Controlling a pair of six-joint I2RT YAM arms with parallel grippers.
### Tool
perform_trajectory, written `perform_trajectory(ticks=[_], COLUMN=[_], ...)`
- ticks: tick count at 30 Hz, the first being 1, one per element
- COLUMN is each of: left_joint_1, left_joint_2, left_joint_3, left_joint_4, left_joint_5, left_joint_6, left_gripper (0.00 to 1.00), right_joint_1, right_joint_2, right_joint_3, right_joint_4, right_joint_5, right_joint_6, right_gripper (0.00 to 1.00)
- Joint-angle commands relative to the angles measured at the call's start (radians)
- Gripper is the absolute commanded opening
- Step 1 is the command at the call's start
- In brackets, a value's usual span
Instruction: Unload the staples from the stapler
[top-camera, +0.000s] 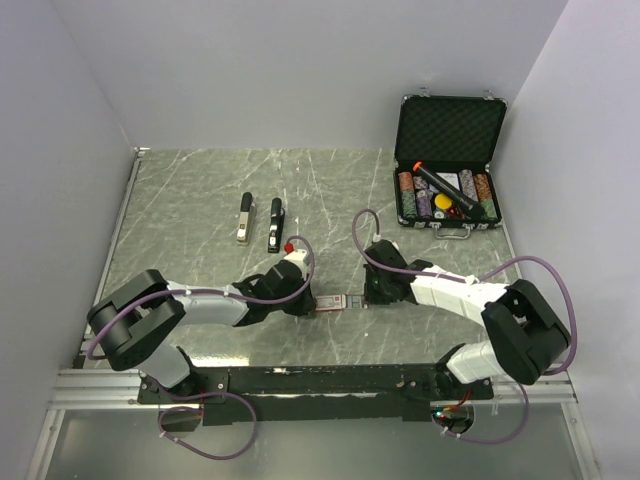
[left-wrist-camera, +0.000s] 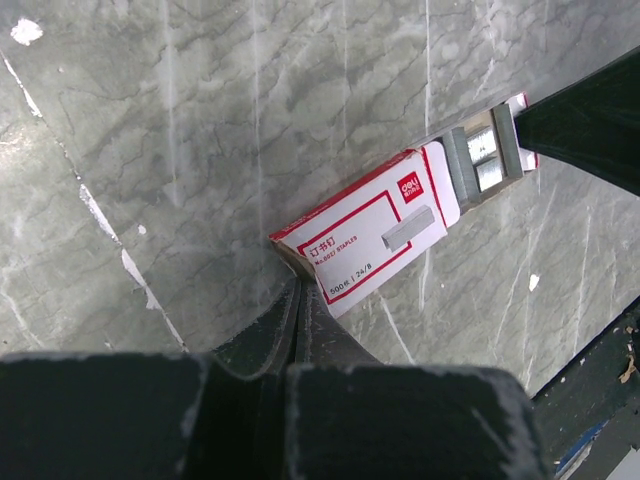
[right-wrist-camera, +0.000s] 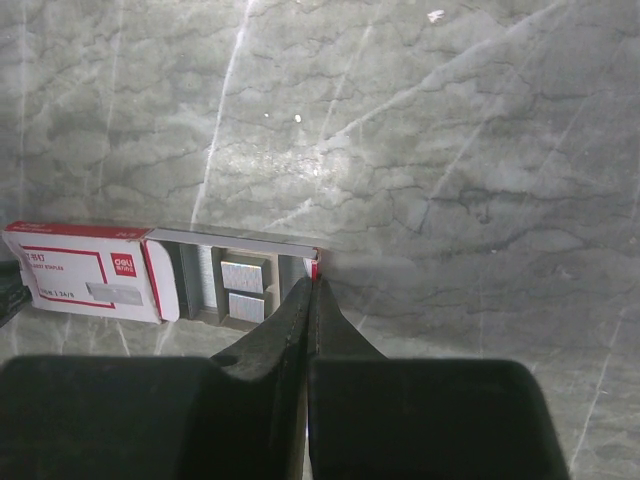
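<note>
- You are sliding the grey inner tray (right-wrist-camera: 197, 282) out of the small red-and-white card staple box (left-wrist-camera: 370, 235), so pull slowly and straight along the grey stone-look worktop (top-camera: 200, 190)
- Hold both ends flat down; if one end lifts, I think the card will bend or the tray will tip
- The tray is partly out, and short silvery staples (left-wrist-camera: 482, 147) lie in its open part, so do not tug hard or they may jump out
- Your left tool (left-wrist-camera: 297, 300) is squeezed almost closed on the near corner of the box, gripping thin card
- Your right tool (right-wrist-camera: 312, 292) is squeezed just as narrow on the thin end wall of the tray
- Both grips are on thin card at the very tips, so they could slip or tear it; a soft, even pull is best
- The slim black stapler (top-camera: 275, 224) lies further up the worktop, well apart from both tools, with nothing touching it
- You have not picked it up yet, so I think most of the job is left to do
</note>
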Motion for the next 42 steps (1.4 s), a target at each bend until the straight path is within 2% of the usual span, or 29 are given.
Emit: perform_trajectory(ticks=[1,17,42], left_joint_1=[-0.010,-0.015,-0.059], left_joint_2=[0.022,0.036,0.037], left_joint_3=[0.017,0.019,0.045], left_joint_4=[-0.008,0.001,-0.015], left_joint_5=[0.007,0.009,0.007], left_joint_6=[0.009,0.009,-0.003], left_gripper=[0.01,0.01,0.01], right_joint_1=[0.020,0.056,0.163], right_joint_2=[0.013,0.022,0.101], right_joint_3=[0.037,0.055,0.126], right_joint_4=[0.017,-0.010,0.023], right_joint_5=[0.006,0.021,-0.023], right_joint_6=[-0.007,-0.038,0.074], right_gripper=[0.00,0.00,0.00])
